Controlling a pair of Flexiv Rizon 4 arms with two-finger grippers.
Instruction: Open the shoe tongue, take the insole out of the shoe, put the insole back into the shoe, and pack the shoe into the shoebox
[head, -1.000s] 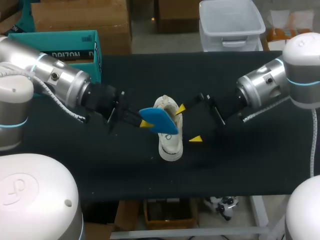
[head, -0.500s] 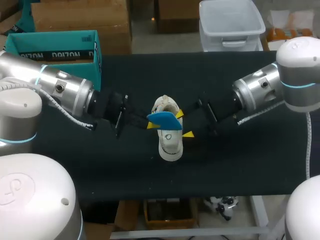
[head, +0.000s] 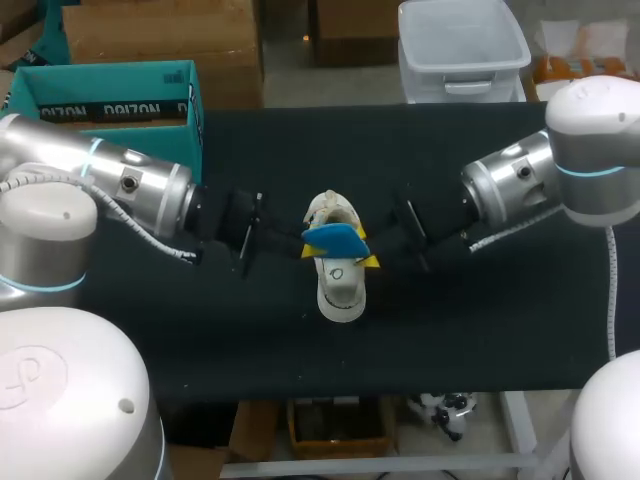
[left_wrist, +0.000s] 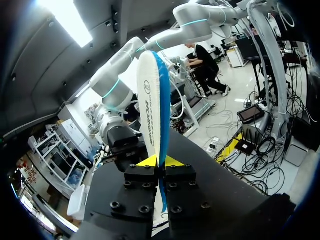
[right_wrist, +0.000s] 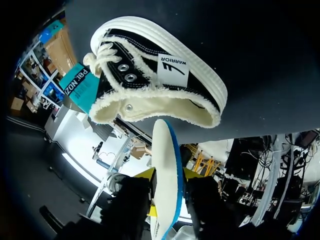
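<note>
Left gripper (left_wrist: 161, 161) is clamped on the insole (head: 336, 239), which projects ahead of its tips and sits just above the shoe (head: 340, 288). Right gripper (head: 370, 258) is at the insole's opposite side; it is closing but not yet shut. Judged step: reinsertion. The next move requires the right gripper to close on the insole and the left to let go.

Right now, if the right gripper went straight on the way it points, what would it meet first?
The insole: it is already between the right gripper's fingers, and the shoe lies below. The gap between them is hard to judge.
</note>
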